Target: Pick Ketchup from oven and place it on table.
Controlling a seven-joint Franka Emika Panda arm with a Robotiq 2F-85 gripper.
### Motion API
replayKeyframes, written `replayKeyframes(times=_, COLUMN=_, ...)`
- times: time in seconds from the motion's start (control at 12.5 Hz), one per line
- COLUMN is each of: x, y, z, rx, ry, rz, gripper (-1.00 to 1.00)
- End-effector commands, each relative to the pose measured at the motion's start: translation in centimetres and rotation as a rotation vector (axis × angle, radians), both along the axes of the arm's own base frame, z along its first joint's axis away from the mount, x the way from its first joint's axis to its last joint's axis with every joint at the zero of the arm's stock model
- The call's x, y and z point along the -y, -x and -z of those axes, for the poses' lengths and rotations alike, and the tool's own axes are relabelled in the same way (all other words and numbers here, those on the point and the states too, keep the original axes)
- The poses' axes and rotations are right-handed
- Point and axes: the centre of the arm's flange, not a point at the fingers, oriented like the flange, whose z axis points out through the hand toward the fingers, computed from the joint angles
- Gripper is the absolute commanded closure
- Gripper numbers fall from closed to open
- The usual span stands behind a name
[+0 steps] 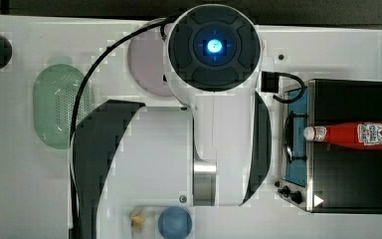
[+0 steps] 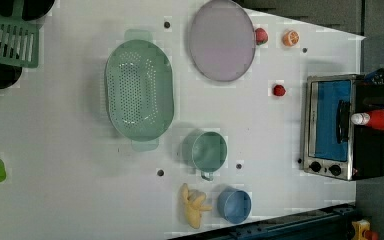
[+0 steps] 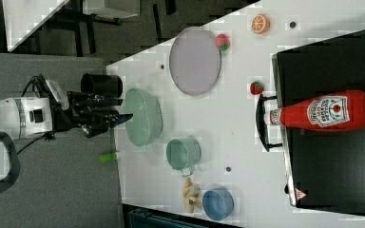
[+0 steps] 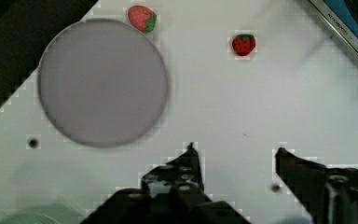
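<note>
Two dark fingers (image 4: 189, 163) of the claw (image 4: 235, 151) spread well apart, nothing between them, nothing touched, bare white table (image 4: 242, 107) showing through the gap. Hanging above the table in the wrist view, with a grey plate (image 4: 102, 81) and two strawberries (image 4: 244, 44) beyond. Away from all that, ketchup bottle (image 1: 350, 135) lying on its side on the roof of the black oven (image 1: 348, 184), white cap poking out over the door handle. In the right view, claw (image 3: 119, 116) high above the table, only appearing past its edge, beside a green colander (image 3: 143, 117).
</note>
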Motion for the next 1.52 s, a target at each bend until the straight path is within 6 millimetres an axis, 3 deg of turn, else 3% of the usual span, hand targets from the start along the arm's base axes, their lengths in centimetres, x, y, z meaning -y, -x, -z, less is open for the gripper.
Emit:
replayKeyframes(times=0.08, x=3.6, y=9.0, z=-8.6, rx=0.025, ry=-0.044, rz=0.071, gripper=-0.60)
replayKeyframes(times=0.24, x=3.7, y=9.0, z=-8.6, rx=0.026, ry=-0.045, rz=0.073, gripper=-0.99)
replayKeyframes(times=0.56, x=6.5, y=8.6, z=-7.9, rx=0.025, ry=-0.055, rz=0.124, gripper=-1.00)
replayKeyframes(times=0.88, x=14.0, y=7.4, z=-5.4, rx=0.041, ry=-0.066, rz=0.263, gripper=-1.00)
replayKeyframes(times=1.52, x=29.7, y=6.0, z=2.3, rx=0.142, ry=0.019, rz=0.541, gripper=-1.00)
